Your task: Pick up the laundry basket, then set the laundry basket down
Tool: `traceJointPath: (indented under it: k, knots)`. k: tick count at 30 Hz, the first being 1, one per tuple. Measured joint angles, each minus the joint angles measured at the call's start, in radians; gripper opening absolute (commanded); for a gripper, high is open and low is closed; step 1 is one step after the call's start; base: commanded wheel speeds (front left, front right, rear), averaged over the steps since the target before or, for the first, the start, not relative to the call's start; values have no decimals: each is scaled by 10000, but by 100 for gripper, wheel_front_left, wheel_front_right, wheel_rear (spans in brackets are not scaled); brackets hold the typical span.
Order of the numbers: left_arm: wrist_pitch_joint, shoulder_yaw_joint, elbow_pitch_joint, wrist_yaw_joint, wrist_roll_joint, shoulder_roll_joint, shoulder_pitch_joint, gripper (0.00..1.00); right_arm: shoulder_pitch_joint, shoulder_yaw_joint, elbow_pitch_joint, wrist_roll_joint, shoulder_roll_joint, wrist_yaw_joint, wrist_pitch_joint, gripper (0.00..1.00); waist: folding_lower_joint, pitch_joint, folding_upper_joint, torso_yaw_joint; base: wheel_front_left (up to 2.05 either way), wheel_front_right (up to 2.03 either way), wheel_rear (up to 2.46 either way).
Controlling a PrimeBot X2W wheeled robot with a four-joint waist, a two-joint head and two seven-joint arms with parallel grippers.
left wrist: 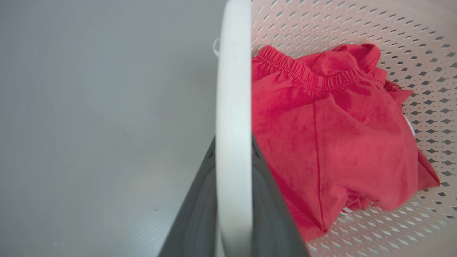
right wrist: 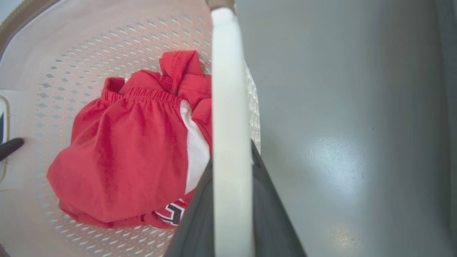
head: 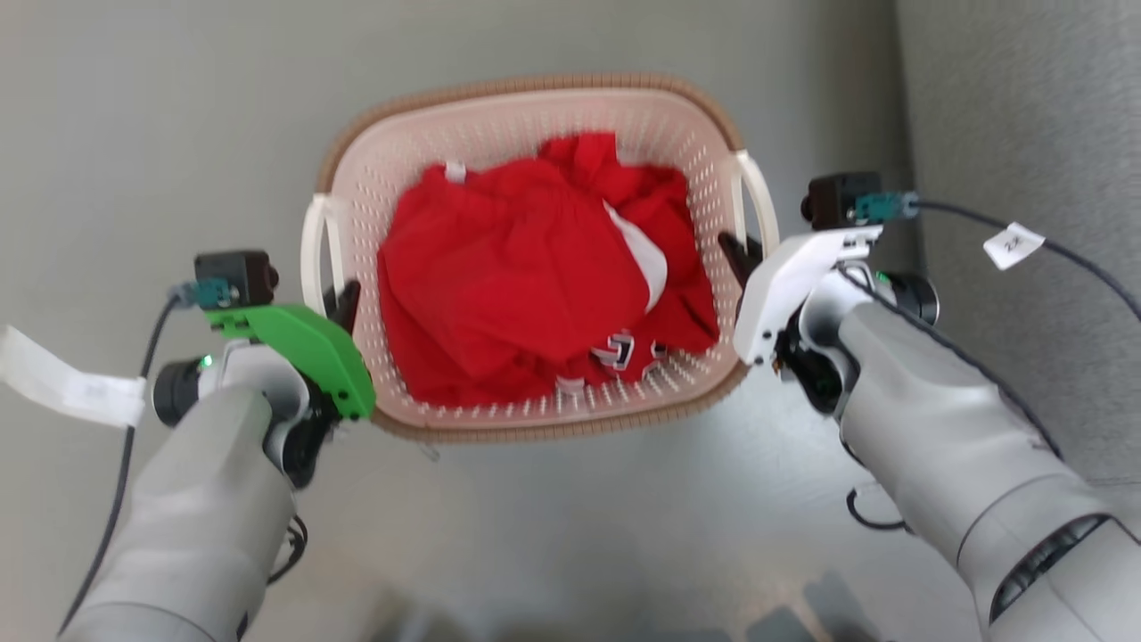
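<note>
Head view showed the perforated cream laundry basket [head: 535,430], brown-rimmed, holding crumpled red cloth [head: 508,267]. It was between my left gripper [head: 343,305] and right gripper [head: 736,251], each clamped on a white loop handle [left wrist: 234,89].

**Pierced plastic, creased cloth, a floor with a dull sheen**

The laundry basket [head: 392,178] is smooth cream plastic with a satin finish, its walls punched with small holes. Its brown rim [head: 535,85] has a woven-look texture, and its 2 white loop handles [head: 312,250] are smooth, faintly glossy plastic. The red garment [head: 508,259] is matt, creased cloth with a gathered elastic hem. The dark jaws look matt and smooth. The green cover [head: 303,343] and white cover [head: 789,267] are hard plastic. The grey floor [head: 134,116] is smooth, dully shiny.
</note>
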Motion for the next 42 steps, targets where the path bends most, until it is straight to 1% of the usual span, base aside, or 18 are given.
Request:
traceJointPath:
  k: [14, 20, 32, 42]
  knots:
    - [506, -341, 194, 0, -451, -90, 1304, 0, 1303, 495, 79, 500, 42, 4, 809, 0, 0, -2028, 0, -130, 0, 0, 0]
    - [918, -560, 276, 0, -663, -148, 1943, 0, 1970, 719, 88, 765, 50, 4, 1266, 0, -1, -2896, 0, -186, 0, 0, 0]
    - [1360, -719, 462, 0, -809, -290, 2770, 0, 2933, 832, 107, 1198, 52, 4, 1839, 0, -1, -4600, 0, -285, 0, 0, 0]
    - [1547, -744, 531, 0, -959, -313, 2922, 0, 3135, 863, 104, 1453, 48, 4, 2082, 0, -1, -5487, 0, -312, 0, 0, 0]
